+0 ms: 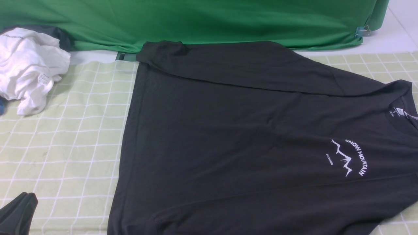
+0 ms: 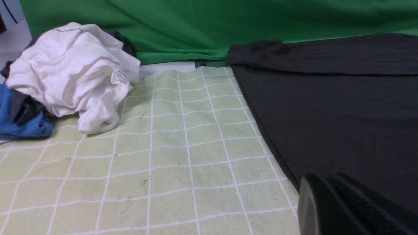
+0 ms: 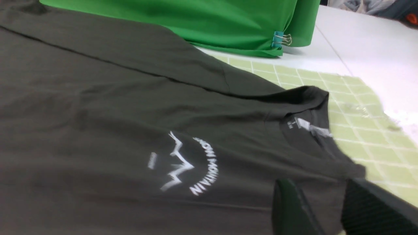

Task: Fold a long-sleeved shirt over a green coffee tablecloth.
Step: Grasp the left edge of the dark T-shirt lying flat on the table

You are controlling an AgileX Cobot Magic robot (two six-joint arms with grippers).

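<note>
The black long-sleeved shirt (image 1: 228,130) lies spread flat on the pale green coffee tablecloth (image 1: 65,147), collar to the right and its white "SNOW MOUNTAIN" print facing up. One sleeve is folded across the body along the far edge. My left gripper (image 1: 24,195) is shut and empty at the near left, just off the shirt's hem edge (image 2: 281,156). Its tip (image 2: 323,178) shows in the left wrist view. In the right wrist view my right gripper (image 3: 318,184) stands open over the shirt (image 3: 98,114) near the collar, with nothing gripped. The right gripper is outside the front view.
A crumpled white garment (image 1: 29,65) sits at the far left on the cloth, with blue fabric (image 2: 19,120) beside it. Deep green fabric (image 1: 196,19) hangs along the back, held by a binder clip (image 1: 362,31). Bare white table (image 1: 392,39) lies at the far right.
</note>
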